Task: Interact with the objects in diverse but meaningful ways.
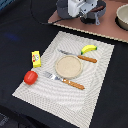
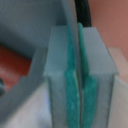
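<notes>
Grey pan rim (image 2: 73,30): thin, stiff, light; clenched edge-on between green pads (image 2: 71,95) of pincer (image 1: 92,17). Grasp on rim; may pivot.

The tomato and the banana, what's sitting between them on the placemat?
In the exterior view, the tan plate lies between the tomato and the banana, with the fork and the knife alongside it.

One yellow banana (image 1: 89,48); one red tomato (image 1: 30,77); one yellow rectangular block (image 1: 36,58); one tan round plate (image 1: 68,66); one wooden-handled fork (image 1: 63,80); one wooden-handled knife (image 1: 78,56); one placemat (image 1: 55,100).
</notes>
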